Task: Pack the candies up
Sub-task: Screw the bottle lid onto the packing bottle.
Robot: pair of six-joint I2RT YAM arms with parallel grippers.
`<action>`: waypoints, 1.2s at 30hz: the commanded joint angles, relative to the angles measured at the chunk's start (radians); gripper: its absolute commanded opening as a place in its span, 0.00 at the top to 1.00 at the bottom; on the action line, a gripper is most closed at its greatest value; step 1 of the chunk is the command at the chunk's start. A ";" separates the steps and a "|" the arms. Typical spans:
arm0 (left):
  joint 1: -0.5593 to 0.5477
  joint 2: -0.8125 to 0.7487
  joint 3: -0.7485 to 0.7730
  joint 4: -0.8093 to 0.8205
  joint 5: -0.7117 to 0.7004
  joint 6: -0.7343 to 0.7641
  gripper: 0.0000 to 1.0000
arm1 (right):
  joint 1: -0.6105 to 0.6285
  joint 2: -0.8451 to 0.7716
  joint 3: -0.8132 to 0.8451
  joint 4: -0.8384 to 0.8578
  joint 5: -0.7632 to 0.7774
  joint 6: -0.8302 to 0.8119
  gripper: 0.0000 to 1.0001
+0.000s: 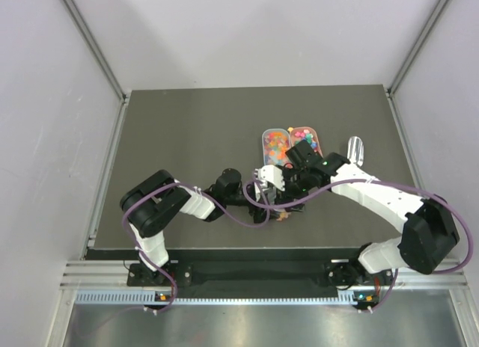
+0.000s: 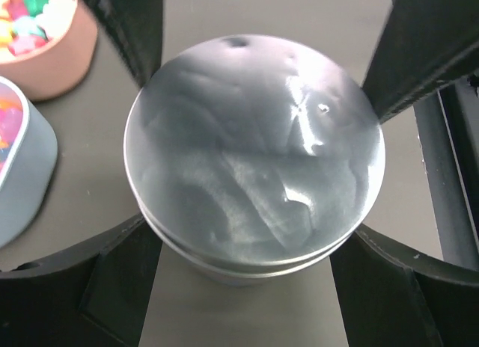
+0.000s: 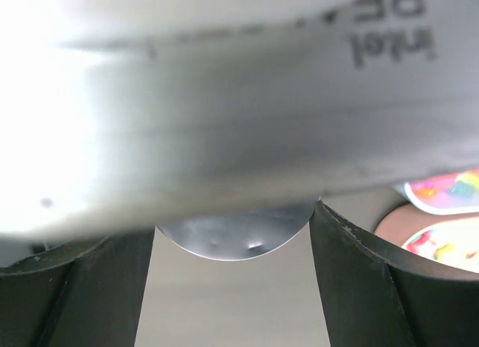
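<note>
The candies fill two small oval trays, one grey and one pink, at mid-table. They also show in the left wrist view and the right wrist view. A silver round cup with its lid stands upright between both grippers. I see no candies through the lid. My left gripper holds the cup by its sides. My right gripper closes on the lid's rim from the far side, and both of its fingers show in the left wrist view. In the top view both grippers hide the cup.
A clear scoop lies right of the trays. A small orange bit lies on the dark table just in front of the grippers. The left wrist's camera housing blocks most of the right wrist view. Purple cables loop near both arms.
</note>
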 commanded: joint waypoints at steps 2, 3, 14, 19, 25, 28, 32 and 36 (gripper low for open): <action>-0.040 -0.013 0.018 -0.022 -0.060 0.098 0.94 | 0.054 0.055 -0.059 0.101 0.018 0.302 0.50; -0.042 -0.013 0.018 -0.022 -0.060 0.098 0.94 | 0.054 0.054 -0.064 0.108 0.017 0.347 0.50; -0.043 -0.006 0.013 -0.013 -0.080 0.103 1.00 | 0.057 0.085 -0.087 0.224 0.066 0.614 0.37; -0.043 -0.001 0.010 -0.007 -0.092 0.103 1.00 | 0.063 0.080 -0.087 0.224 0.064 0.588 0.14; -0.042 0.002 0.011 -0.007 -0.103 0.107 1.00 | 0.089 0.031 -0.064 0.148 0.046 0.491 0.00; -0.040 0.004 0.008 -0.008 -0.098 0.112 1.00 | 0.092 -0.013 -0.058 0.123 0.025 0.396 0.00; -0.042 0.007 0.005 -0.010 -0.084 0.129 1.00 | 0.095 -0.075 -0.066 0.034 -0.006 0.234 0.00; -0.042 0.017 0.005 -0.005 -0.089 0.141 1.00 | 0.088 -0.153 -0.122 -0.043 0.000 -0.099 0.00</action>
